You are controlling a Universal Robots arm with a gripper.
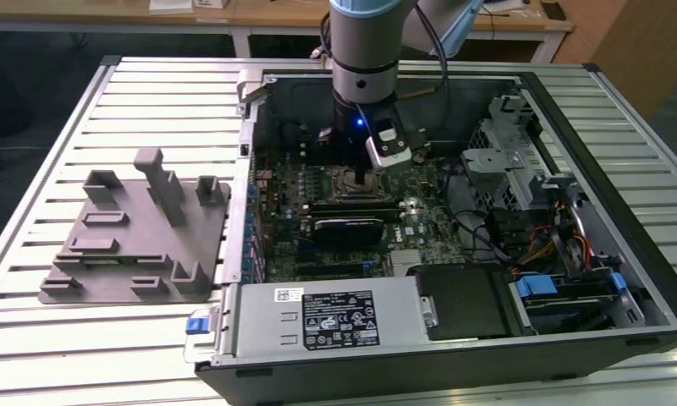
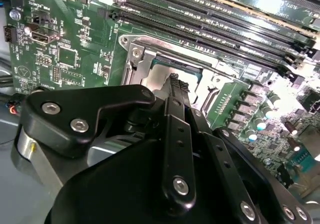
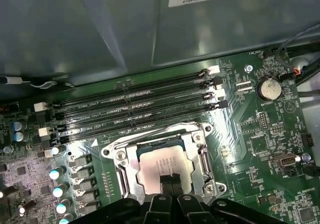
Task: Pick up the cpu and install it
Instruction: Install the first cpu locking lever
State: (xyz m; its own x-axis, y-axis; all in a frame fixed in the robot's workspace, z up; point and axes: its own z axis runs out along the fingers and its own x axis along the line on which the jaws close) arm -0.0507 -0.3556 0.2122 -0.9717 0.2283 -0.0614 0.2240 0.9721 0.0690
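The cpu (image 3: pixel 162 160), a small square chip with a silvery top, lies flat inside the metal-framed socket (image 3: pixel 120 170) of the green motherboard (image 3: pixel 260 144). My gripper (image 3: pixel 170 180) stands right over it, its two black fingers pressed together with their tips at the chip's top plate near one edge. In the second wrist view the same fingertips (image 2: pixel 175 81) cover part of the cpu (image 2: pixel 159 76). In the exterior view the arm reaches straight down into the open computer case, with the gripper (image 1: pixel 361 182) low over the socket area.
Black memory slots (image 3: pixel 135 115) run beside the socket. The case walls (image 1: pixel 248 144) surround the board. A power supply (image 1: pixel 327 317) and a drive cage (image 1: pixel 520 169) sit inside. A grey fixture plate (image 1: pixel 135 254) with upright posts lies on the slatted table at the exterior view's left.
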